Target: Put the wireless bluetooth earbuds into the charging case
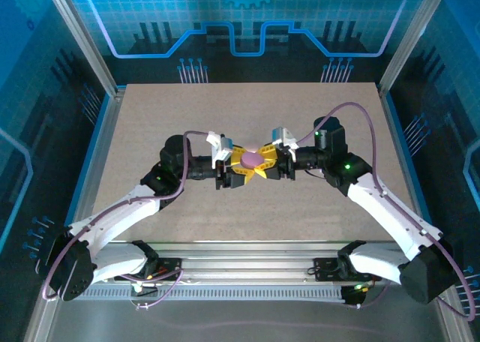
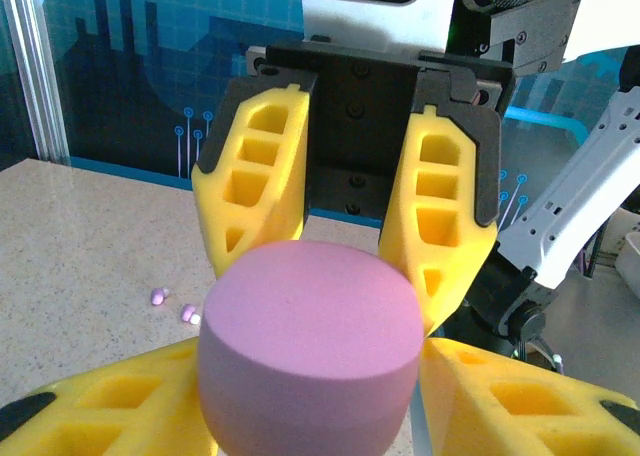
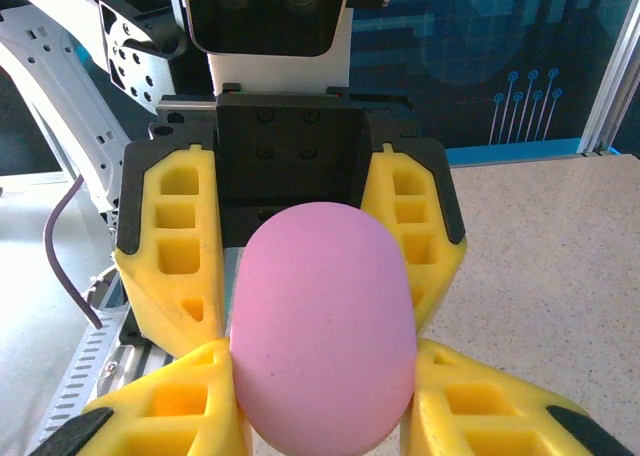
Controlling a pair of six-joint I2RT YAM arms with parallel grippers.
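A pink, rounded, matte charging case (image 1: 253, 159) hangs above the middle of the speckled beige bench (image 1: 150, 117). It is pinched from both sides: the left tool (image 1: 241, 166) is closed on it from 9 o'clock and the right tool (image 1: 267, 165) from 3 o'clock, with yellow ribbed fingers (image 2: 440, 206) pressed against its wall. In the right wrist view its long axis runs from 12 to 6 o'clock, while in the left wrist view it reads as a squat drum with a flat face on top. No seam or hinge shows clearly, so I cannot tell which way the lid opens. The case looks rigid, light and smooth, so it is likely to twist under a narrow pinch, and its broad flanks are the place to hold it. Two tiny lilac-pink wireless earbuds, one (image 2: 158, 296) just beside the other (image 2: 189, 315), lie loose on the bench at about 9 o'clock of the case in the left wrist view. They are probably very light, hard and prone to roll, so a gentle fingertip pinch across the body would suit. They are too small to show which way they point.
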